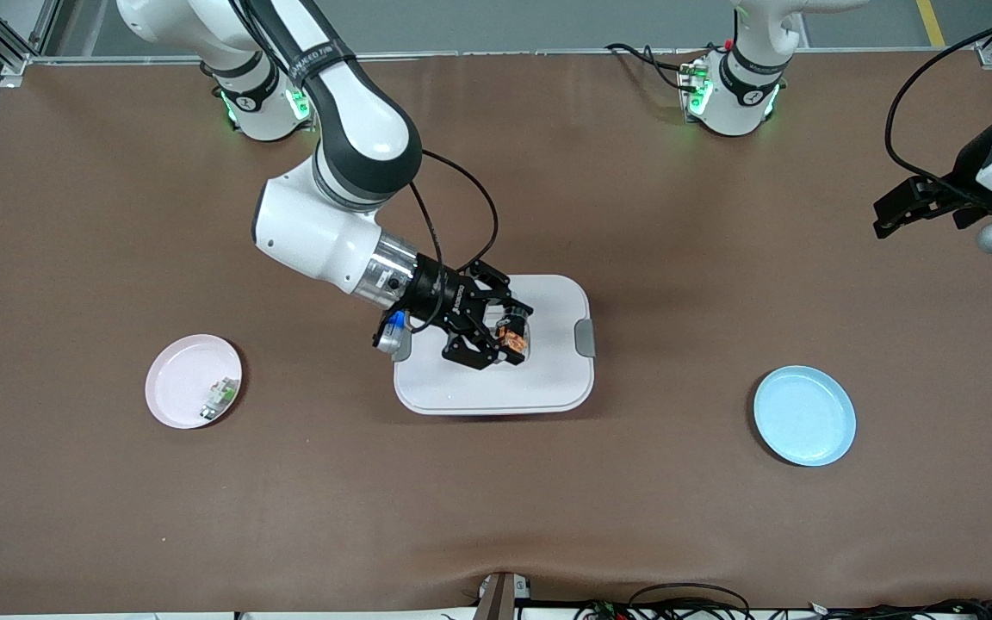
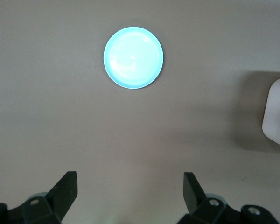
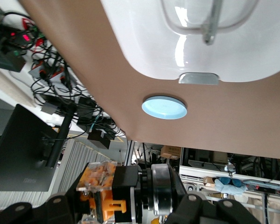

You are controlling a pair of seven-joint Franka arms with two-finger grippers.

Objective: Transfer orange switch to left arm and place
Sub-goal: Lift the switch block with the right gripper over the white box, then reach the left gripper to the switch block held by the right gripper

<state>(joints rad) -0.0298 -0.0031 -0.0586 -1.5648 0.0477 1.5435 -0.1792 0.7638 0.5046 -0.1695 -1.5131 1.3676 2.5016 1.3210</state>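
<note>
i've got the right gripper (image 1: 503, 340) up over the white lidded box (image 1: 548, 379), fingers clamped on the orange switch (image 1: 511, 337). from the front cam the switch is just a small orange/copper blob w/ black bits betw the fingers, above the box lid. right wrist cam gives more: the switch (image 3: 99, 179) shows a clear-topped orange block on a black cylindrical body, pinched in the gripper (image 3: 116, 205); same view shows the box (image 3: 186, 42) w/ its grey latch (image 3: 199, 78) and top handle (image 3: 210, 21), plus the blue plate (image 3: 164, 107) further off.

left gripper (image 1: 901, 211) hangs at the left arm's end of the table, waiting, fingers spread w/ nothing betw them; left wrist cam confirms that: left gripper (image 2: 130, 196), bare brown table under it, blue plate (image 2: 133, 57), and a corner of the box (image 2: 276, 112).

only the front cam shows the pink plate (image 1: 177, 387) toward the right arm's end, w/ a small green-and-white component (image 1: 219, 398) on it.
</note>
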